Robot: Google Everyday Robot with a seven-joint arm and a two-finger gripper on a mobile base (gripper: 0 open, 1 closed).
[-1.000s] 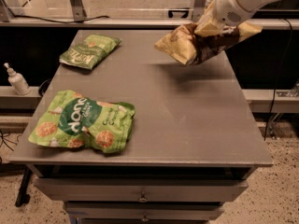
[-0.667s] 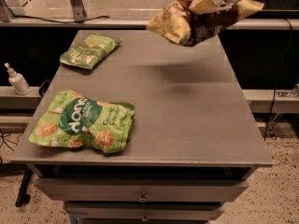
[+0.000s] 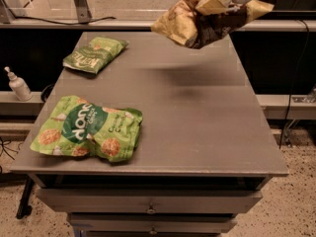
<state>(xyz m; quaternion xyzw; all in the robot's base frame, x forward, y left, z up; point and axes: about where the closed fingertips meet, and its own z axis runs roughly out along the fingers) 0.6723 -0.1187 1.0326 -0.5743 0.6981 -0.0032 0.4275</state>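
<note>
My gripper (image 3: 217,3) is at the top right of the view, shut on a yellow and brown snack bag (image 3: 192,21) that hangs in the air above the far part of the grey table (image 3: 197,112). The bag casts a shadow on the tabletop below it. A large green snack bag (image 3: 86,130) lies flat near the table's front left. A smaller green bag (image 3: 94,54) lies at the far left corner.
A white pump bottle (image 3: 17,84) stands on a lower ledge left of the table. Drawers (image 3: 148,201) run along the table's front. A rail crosses behind the table's far edge.
The gripper has lifted the yellow and brown bag up and slightly left, off the table's far right area. Both green bags stay where they were.
</note>
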